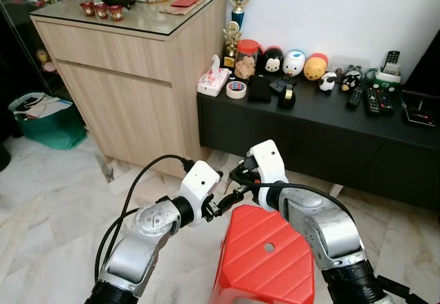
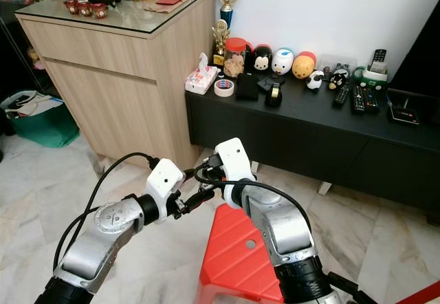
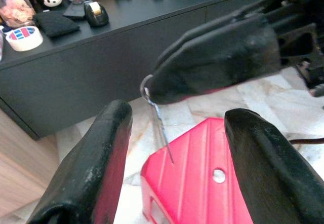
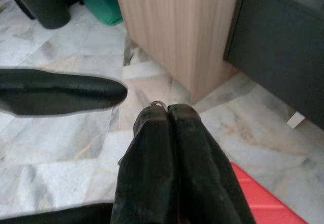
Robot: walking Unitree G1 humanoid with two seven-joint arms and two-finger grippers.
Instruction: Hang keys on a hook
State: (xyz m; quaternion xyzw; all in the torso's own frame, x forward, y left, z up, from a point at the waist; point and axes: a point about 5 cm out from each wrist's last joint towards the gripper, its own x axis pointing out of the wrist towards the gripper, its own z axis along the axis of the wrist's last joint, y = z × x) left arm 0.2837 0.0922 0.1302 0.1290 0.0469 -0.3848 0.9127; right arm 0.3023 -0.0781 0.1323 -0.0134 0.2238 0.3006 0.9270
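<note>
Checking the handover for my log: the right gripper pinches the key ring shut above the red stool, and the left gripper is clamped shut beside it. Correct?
Not quite. The left gripper is open: the left wrist view shows its two fingers spread wide apart. The rest holds: the right gripper is shut on the key ring, above the red stool.

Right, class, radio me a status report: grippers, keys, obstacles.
Right gripper shut on key ring. Left gripper open around it, over red stool. No hook sighted.
</note>
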